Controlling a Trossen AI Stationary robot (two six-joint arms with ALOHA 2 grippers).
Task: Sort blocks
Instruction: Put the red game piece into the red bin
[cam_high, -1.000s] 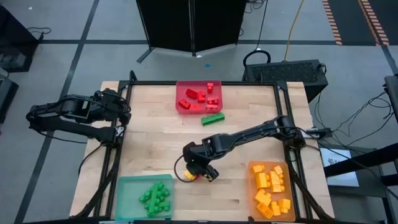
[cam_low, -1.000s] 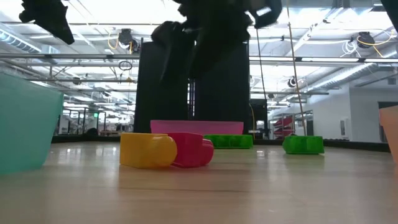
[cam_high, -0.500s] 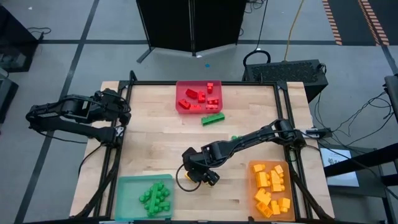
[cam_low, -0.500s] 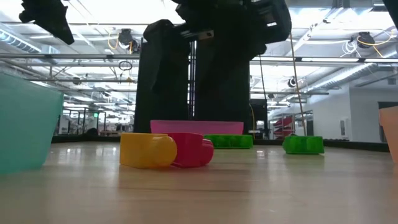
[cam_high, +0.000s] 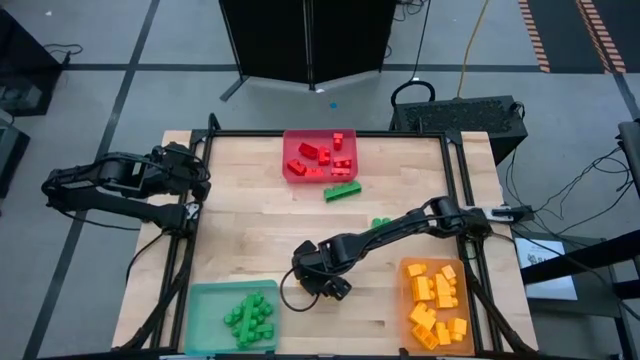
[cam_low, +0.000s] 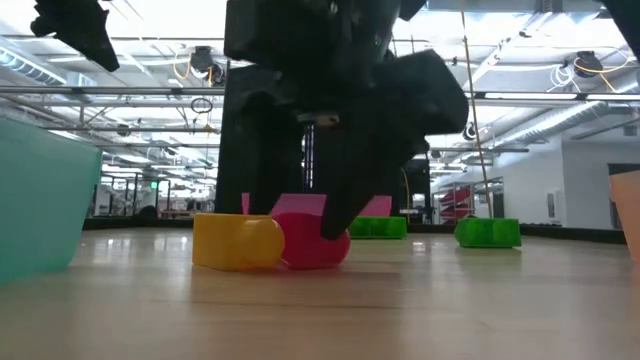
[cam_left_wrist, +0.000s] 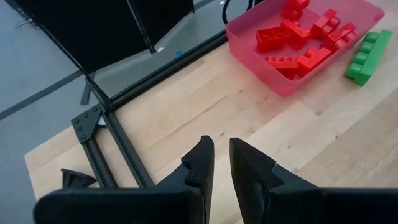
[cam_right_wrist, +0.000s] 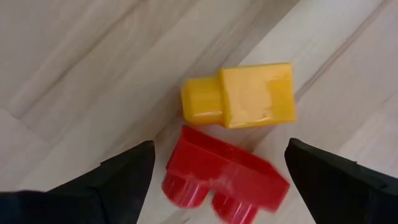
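The right tool has dropped lower and nearer the front edge than a second ago, and its fingers, then partly closed, now stand spread wide on either side of a red block, not touching it. A yellow block lies touching the red one on the counter. The right arm reaches low across from the right side. The left tool, fingers nearly together and empty, waits over the counter's left edge.
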